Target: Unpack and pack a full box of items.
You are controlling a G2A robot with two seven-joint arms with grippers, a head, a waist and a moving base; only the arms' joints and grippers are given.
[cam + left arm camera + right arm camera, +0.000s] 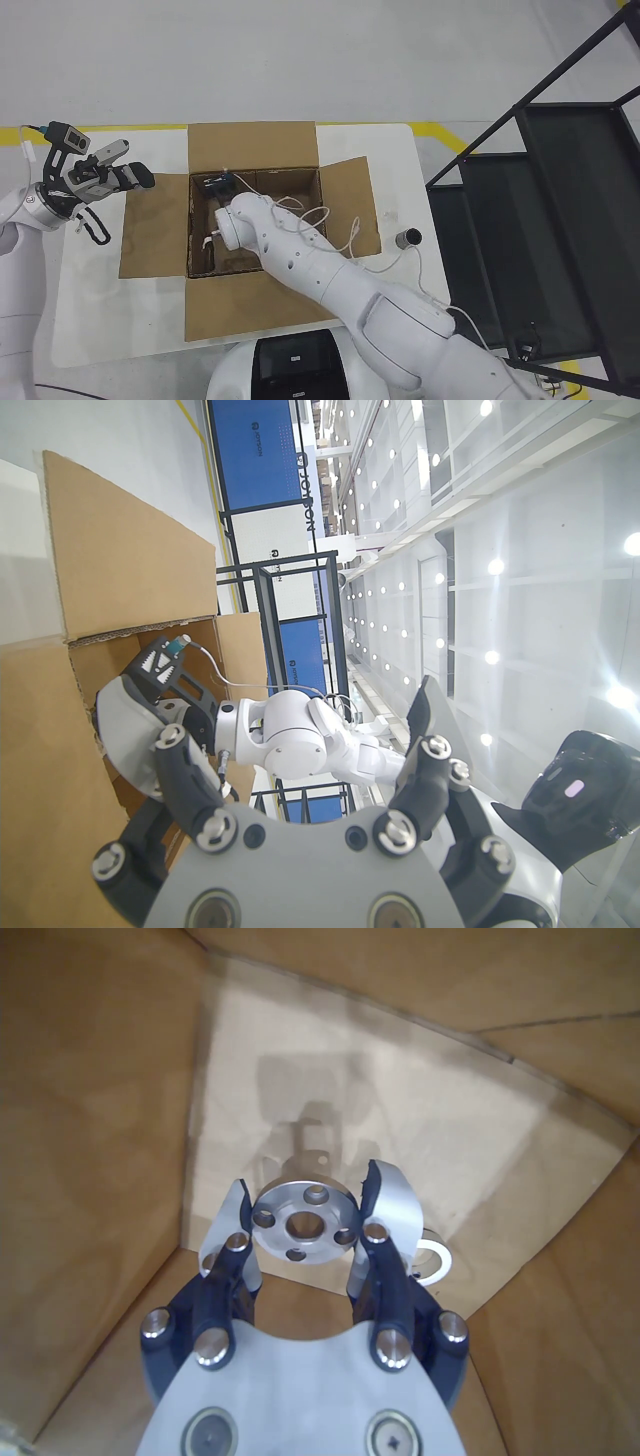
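Observation:
An open cardboard box [253, 148] stands in the middle of the white table [100, 320]. My right arm goes down into it. Inside, my right gripper [306, 1193] is shut on a round metal flange [306, 1223] with a centre bore and several bolt holes, held a little above the box floor [450, 1143]. A second metal ring [434, 1262] lies on the floor just behind one finger. In the top view the right gripper [218, 185] is in the left half of the box, midway front to back. My left gripper [128, 163] hangs open over the table's left side, clear of the box, holding nothing.
A small grey cylinder [407, 238] stands on the table right of the box. The right arm's white cable [345, 235] loops over the right flap. A dark metal stair frame [560, 200] stands beside the table's right edge. The box flaps are spread flat on all sides.

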